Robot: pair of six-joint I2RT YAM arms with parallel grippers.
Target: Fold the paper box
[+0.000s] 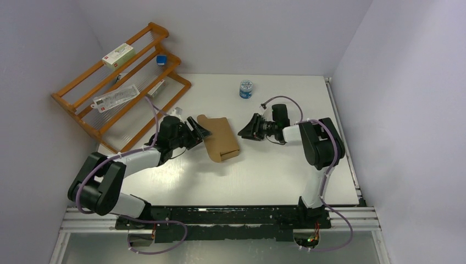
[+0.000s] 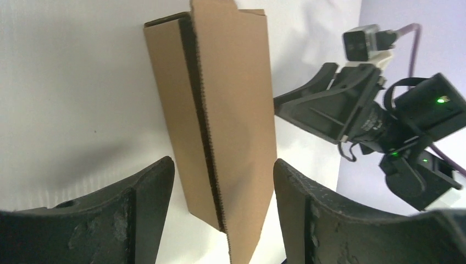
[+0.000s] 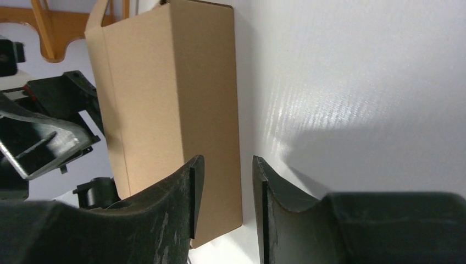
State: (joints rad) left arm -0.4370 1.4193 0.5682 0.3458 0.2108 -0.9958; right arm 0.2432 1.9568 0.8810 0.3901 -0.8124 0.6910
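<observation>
The paper box (image 1: 221, 139) is brown corrugated cardboard, folded into a deep box with its lid not fully closed, lying on the white table between the arms. A rounded tab sticks out at its far left end. My left gripper (image 1: 201, 131) is open right beside the box's left edge; in the left wrist view (image 2: 222, 190) the box (image 2: 231, 110) stands between and just beyond the jaws, not gripped. My right gripper (image 1: 247, 131) is open and empty a short way right of the box; in the right wrist view (image 3: 225, 181) the box (image 3: 176, 104) lies ahead on the left.
A wooden rack (image 1: 118, 77) with white cartons and packets stands at the far left. A small white and blue jar (image 1: 246, 88) sits at the back of the table. Grey walls close in on three sides.
</observation>
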